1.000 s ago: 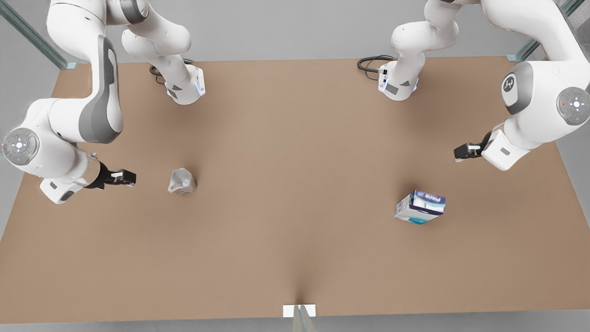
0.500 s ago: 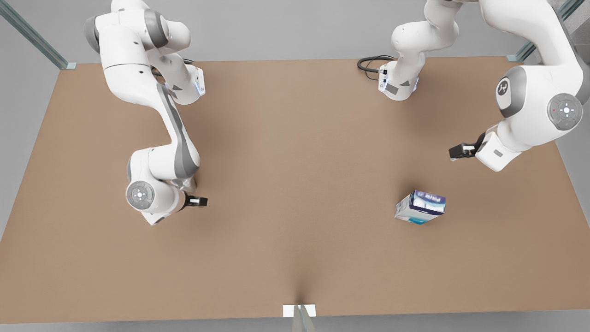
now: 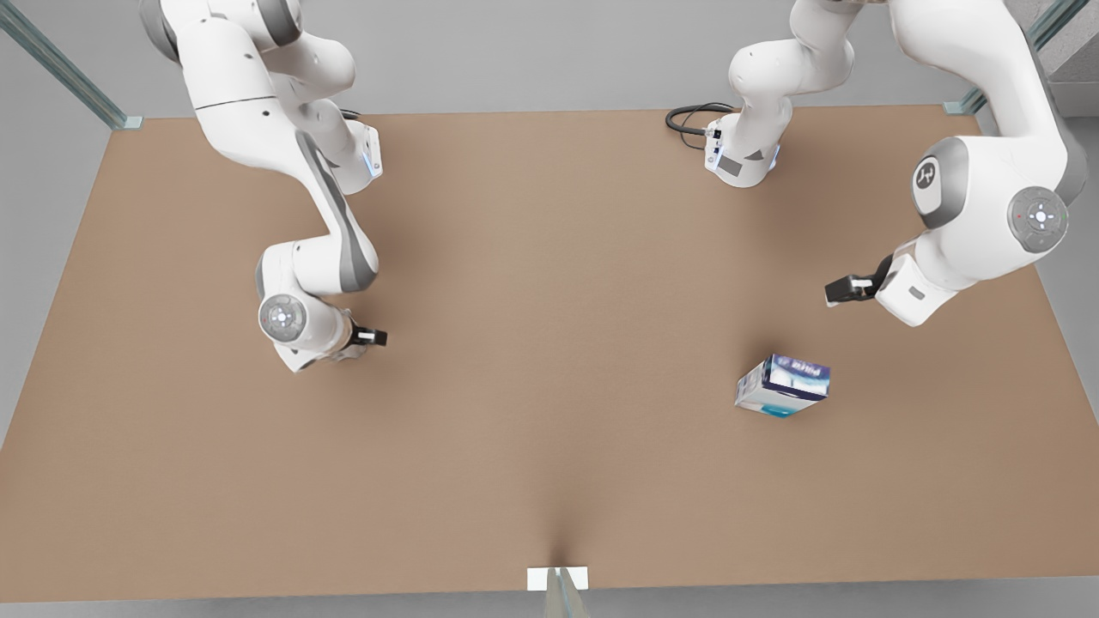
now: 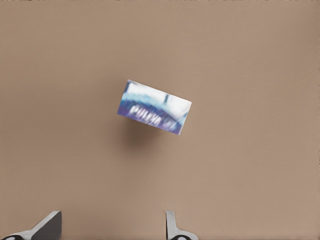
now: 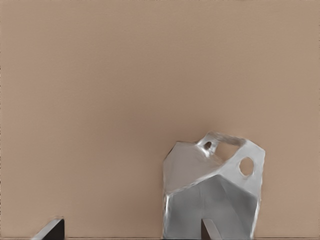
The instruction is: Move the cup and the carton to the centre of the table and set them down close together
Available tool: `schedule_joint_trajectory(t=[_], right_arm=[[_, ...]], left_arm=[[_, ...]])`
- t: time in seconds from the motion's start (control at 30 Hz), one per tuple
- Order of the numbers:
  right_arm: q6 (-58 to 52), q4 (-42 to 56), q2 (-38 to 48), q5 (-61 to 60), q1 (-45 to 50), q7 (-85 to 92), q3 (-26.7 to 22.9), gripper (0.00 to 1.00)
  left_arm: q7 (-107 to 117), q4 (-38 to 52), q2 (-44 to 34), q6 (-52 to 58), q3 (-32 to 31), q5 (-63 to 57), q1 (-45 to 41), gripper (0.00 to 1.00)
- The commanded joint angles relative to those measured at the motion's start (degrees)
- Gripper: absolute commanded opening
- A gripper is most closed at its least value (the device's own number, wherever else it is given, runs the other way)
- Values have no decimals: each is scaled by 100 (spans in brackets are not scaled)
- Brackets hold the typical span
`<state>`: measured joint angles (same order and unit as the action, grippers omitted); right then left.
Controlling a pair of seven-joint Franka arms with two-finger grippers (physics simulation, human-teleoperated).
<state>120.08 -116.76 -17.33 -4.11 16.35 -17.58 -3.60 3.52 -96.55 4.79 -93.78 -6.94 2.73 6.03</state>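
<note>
The carton (image 3: 783, 386), white and dark blue, stands on the brown table (image 3: 549, 257) at the front view's right. It also appears ahead of my left gripper (image 4: 111, 227), apart from the open fingers (image 4: 50, 225). In the front view my left gripper (image 3: 846, 290) hovers behind the carton, toward the table's right edge. The silvery faceted cup (image 5: 215, 195) sits right at my right gripper (image 5: 130, 232), which is open, with one finger (image 5: 210, 229) against it. In the front view my right gripper (image 3: 371, 337) is low over the table's left half, where the cup stood.
Both arm bases (image 3: 348, 163) (image 3: 743, 159) are mounted along the table's far edge, with a black cable (image 3: 687, 116) by the right one. A small white marker (image 3: 558, 578) sits at the near edge. Bare brown surface spans the middle between the two objects.
My right arm swung in from the front view's left edge over the cup, which it now covers there. My left gripper drifted slightly left and down toward the carton, which has not moved.
</note>
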Motion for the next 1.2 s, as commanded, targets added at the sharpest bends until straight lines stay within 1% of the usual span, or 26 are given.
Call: schedule_joint_trajectory(t=[0.0,0.33,0.53,0.67,0.73,0.8,0.83,0.87,0.93,0.97,1.0,1.17], right_arm=[[-2,-48,2,-2,0,0,0,100],[314,-435,-112,-19,-9,-35,0,100],[252,-558,-69,-28,44,-62,0,98],[297,-717,-95,-19,35,-62,0,94],[296,-743,-95,-28,44,-62,0,94],[332,-761,-112,-19,9,-62,0,88],[375,-752,-156,-11,0,-62,0,81],[384,-717,-165,24,-18,-44,-9,65],[384,-602,-209,156,-35,-35,-9,40],[376,-594,-218,156,-35,-35,-9,29],[349,-594,-227,165,-35,-9,-9,21],[332,-594,-218,306,-35,35,-9,21]], left_arm=[[9,4,-4,0,-1,17,3,100],[105,-66,13,-105,8,17,3,100],[105,-57,66,-114,8,17,3,100],[105,-57,119,-114,17,17,3,100],[105,-49,154,-123,17,17,3,100],[114,-40,189,-176,17,17,3,100],[105,-31,233,-185,17,17,3,100],[105,-40,233,-185,17,17,3,100],[105,-31,242,-185,17,17,3,100],[105,-31,242,-185,17,17,3,100],[105,-31,242,-193,17,17,3,100],[97,-22,277,-193,26,17,3,100]])
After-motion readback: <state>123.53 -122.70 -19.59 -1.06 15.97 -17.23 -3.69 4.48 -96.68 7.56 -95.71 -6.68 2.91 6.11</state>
